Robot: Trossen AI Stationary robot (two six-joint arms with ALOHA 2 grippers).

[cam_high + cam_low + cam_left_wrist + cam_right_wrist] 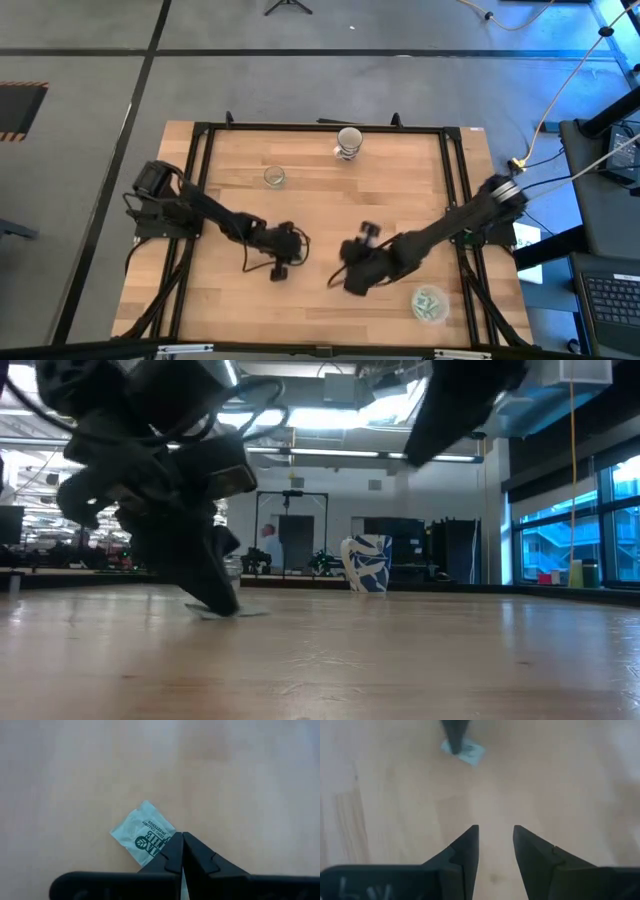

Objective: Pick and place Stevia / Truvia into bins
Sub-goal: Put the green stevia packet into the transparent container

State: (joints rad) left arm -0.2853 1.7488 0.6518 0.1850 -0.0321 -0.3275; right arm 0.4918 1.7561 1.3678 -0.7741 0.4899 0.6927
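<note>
A: Where is the sachet (143, 835)?

B: Flat on the bare table (320, 190), mid-table, well apart from the tub (430, 303) near the front right corner. The left tool (183, 841) stands on it, tips pressed together, pinching one corner. Its long axis lies diagonal to those fingers.

A: Room around it?

B: Open wood all round. The right tool (495, 836) hovers nearby, narrowly parted, holding nothing.
</note>
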